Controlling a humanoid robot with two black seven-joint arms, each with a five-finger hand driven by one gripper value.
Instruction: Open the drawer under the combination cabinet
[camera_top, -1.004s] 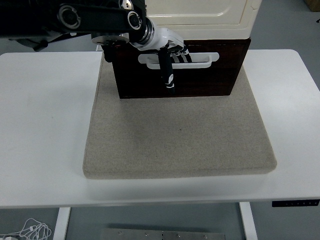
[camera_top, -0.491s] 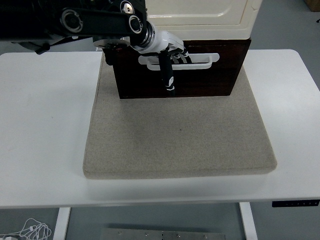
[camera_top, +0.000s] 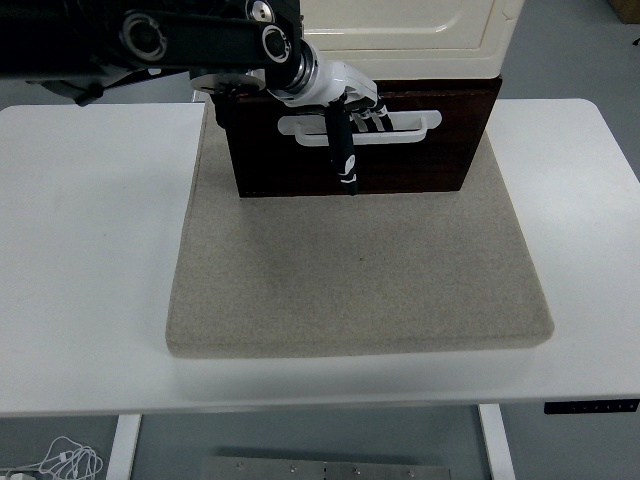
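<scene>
— What is lying under everything here?

— A white table (camera_top: 90, 260) is filling most of the view, its near edge running along the bottom. A beige-grey felt mat (camera_top: 360, 270) is lying on the middle of it, and the cream combination cabinet (camera_top: 400, 25) is standing at the mat's far end. Grey floor is showing on both sides of the table and beneath it, and a tangle of white cable (camera_top: 60, 462) is lying on the floor at the bottom left. A small black control strip (camera_top: 590, 406) is sitting on the table's front edge at the lower right.

— And the drawer?

— The dark brown drawer (camera_top: 420, 150) is sitting directly under the cream cabinet, its front face standing upright and facing the camera, resting on the mat. A white bar handle (camera_top: 415, 123) is running across the upper part of that face.

— What is the arm doing?

— The black left arm is reaching in from the upper left, and the left hand (camera_top: 345, 105) is sitting at the handle — its white-and-black fingers (camera_top: 368, 112) are hooking in behind the bar, not clamped on it, while the black thumb (camera_top: 342, 155) is hanging straight down over the drawer front.
</scene>
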